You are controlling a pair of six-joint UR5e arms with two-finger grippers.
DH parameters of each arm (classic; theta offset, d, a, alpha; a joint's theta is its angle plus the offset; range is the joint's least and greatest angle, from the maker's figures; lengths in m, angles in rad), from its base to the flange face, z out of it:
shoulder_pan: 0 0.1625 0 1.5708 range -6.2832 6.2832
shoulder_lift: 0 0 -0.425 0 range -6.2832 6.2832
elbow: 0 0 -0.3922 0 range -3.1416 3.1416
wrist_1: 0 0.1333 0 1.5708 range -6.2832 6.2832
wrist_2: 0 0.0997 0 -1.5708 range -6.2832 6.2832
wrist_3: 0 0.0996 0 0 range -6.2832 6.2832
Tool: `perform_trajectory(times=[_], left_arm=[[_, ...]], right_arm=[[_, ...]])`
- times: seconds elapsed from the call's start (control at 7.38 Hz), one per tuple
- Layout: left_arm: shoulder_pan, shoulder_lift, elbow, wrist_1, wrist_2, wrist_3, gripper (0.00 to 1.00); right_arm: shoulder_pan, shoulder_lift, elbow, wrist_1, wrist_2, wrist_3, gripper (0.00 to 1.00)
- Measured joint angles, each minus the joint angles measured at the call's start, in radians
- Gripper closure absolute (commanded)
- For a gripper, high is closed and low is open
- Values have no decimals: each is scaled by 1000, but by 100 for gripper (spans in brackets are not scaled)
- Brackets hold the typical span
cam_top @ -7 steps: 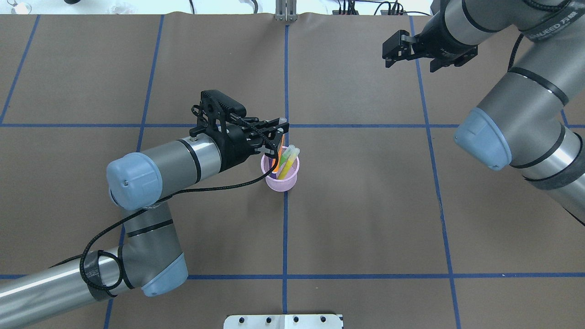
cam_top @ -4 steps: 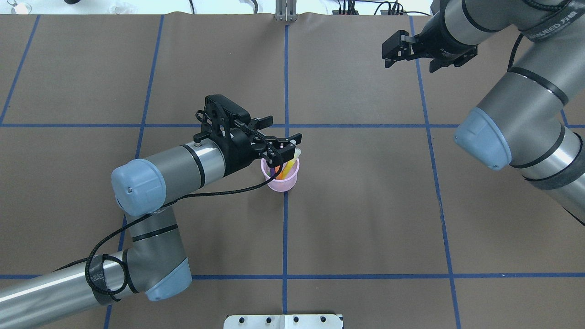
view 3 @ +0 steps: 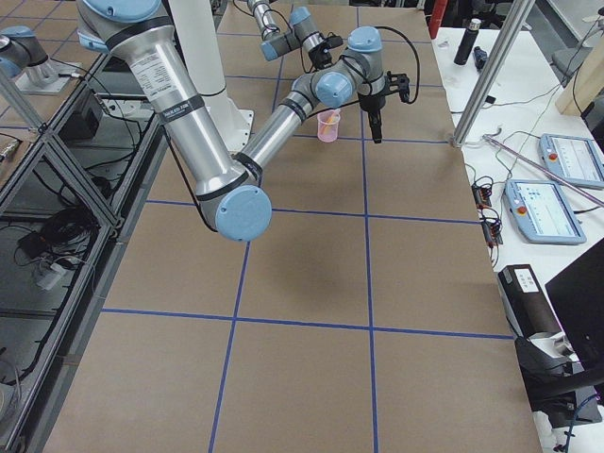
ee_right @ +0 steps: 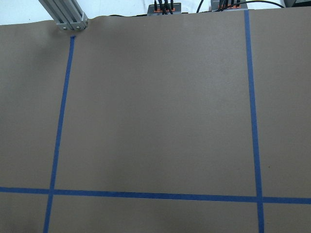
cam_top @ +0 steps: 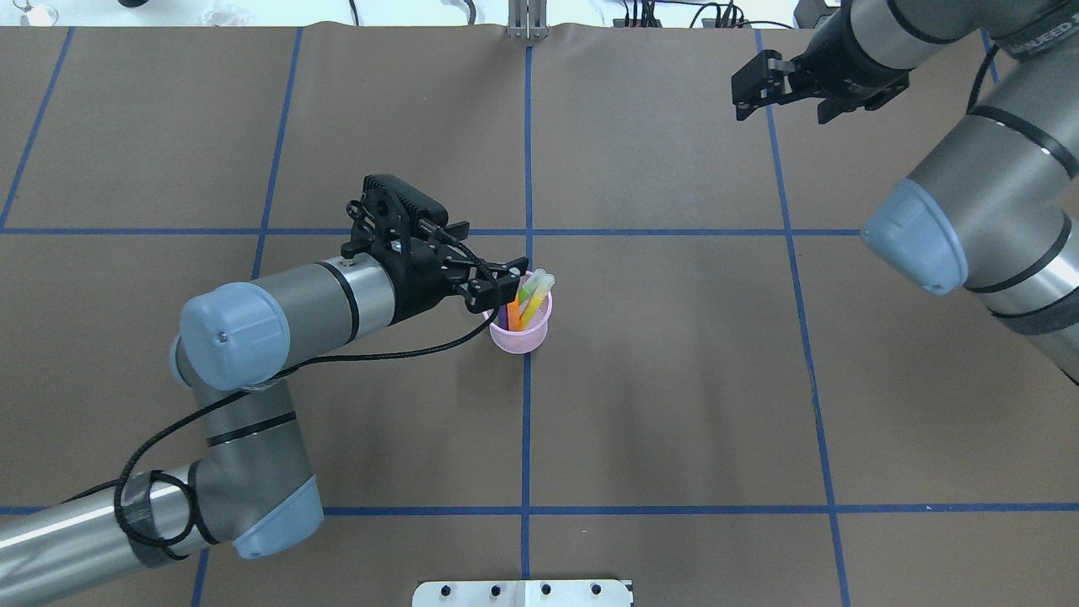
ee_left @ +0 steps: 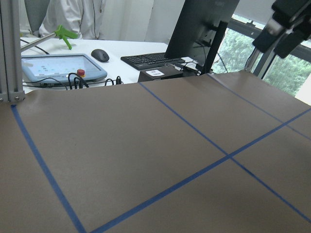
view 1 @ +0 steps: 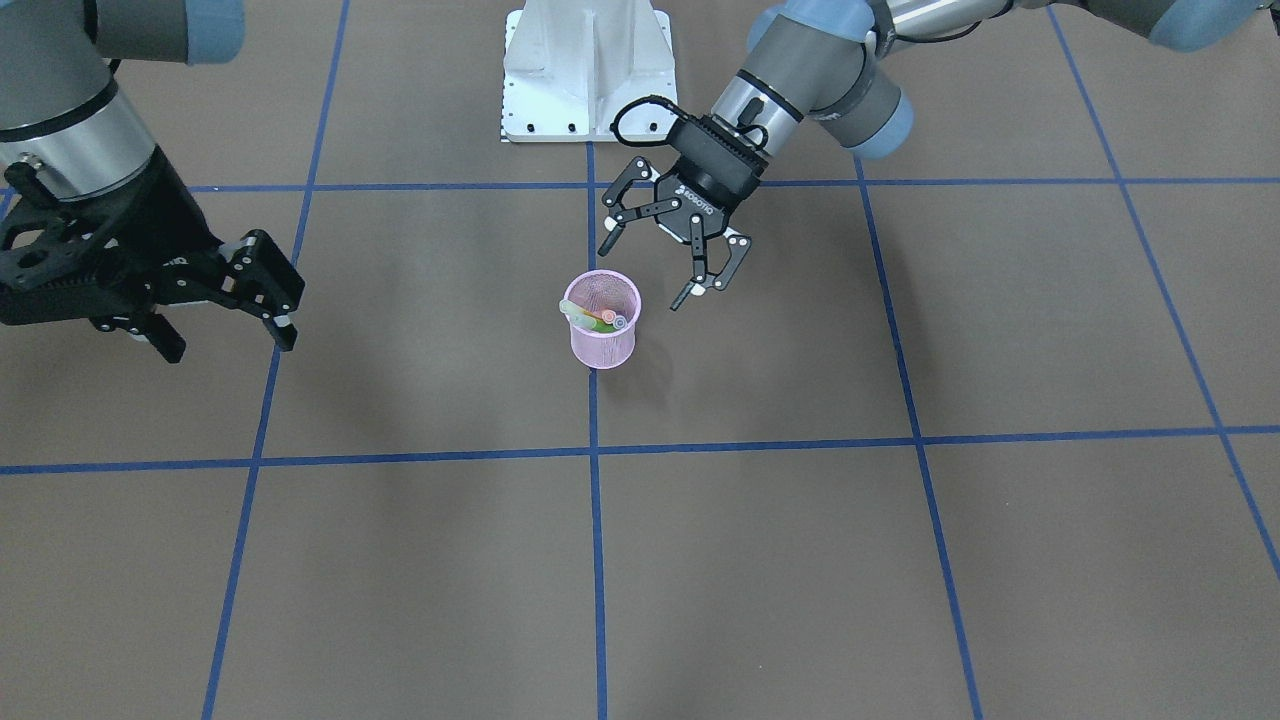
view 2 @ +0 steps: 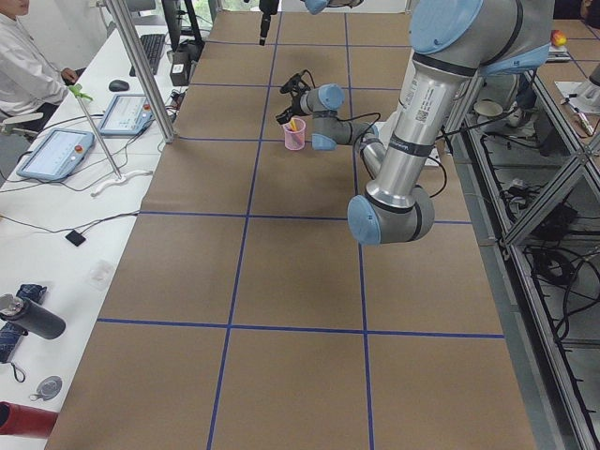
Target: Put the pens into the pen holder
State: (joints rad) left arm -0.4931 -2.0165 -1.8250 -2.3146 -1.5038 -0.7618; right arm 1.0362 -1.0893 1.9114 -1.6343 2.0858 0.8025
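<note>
The pink mesh pen holder (cam_top: 521, 330) stands upright at the table's middle on a blue tape line; it also shows in the front view (view 1: 601, 335). Inside it lean the orange pen (cam_top: 513, 311), the green pen (cam_top: 528, 292), the yellow pen (cam_top: 534, 305) and the purple pen (cam_top: 502, 318), cap ends up. My left gripper (cam_top: 497, 263) is open and empty, just left of the holder's rim and above it; the front view (view 1: 643, 275) shows its jaws spread wide. My right gripper (cam_top: 784, 97) is open and empty, far off at the back right.
The brown table cover carries a blue tape grid. A white base plate (view 1: 585, 70) sits at the robot's edge. In the left side view a desk with tablets (view 2: 56, 150) and a seated person (view 2: 23, 66) lies beyond the far edge.
My left gripper held the orange pen over the holder, opened and let it drop in, then drew back a little to the left. My right gripper shifted right.
</note>
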Motion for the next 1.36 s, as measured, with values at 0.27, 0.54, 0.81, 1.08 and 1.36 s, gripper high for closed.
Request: perform_trajectory(times=[0.27,0.54,0.81,1.08,1.36], left_arm=[[-98,54,-187,397,-142,44,2],[-249,116,-270,652,-309,220,2],[-463,243,-268,712,-508,493,2],[-699,362,-194,721,-697,773,1],[-875,445,-111,722,-777,942,0]], right_arm=[[89,-94,-5,-1,58,-181,0],[194,-227,-14,-1,85,-407,0],[314,-354,-38,-1,97,-672,0],[441,-468,-79,1,135,-918,0],[554,-583,-107,1,157,-1060,0]])
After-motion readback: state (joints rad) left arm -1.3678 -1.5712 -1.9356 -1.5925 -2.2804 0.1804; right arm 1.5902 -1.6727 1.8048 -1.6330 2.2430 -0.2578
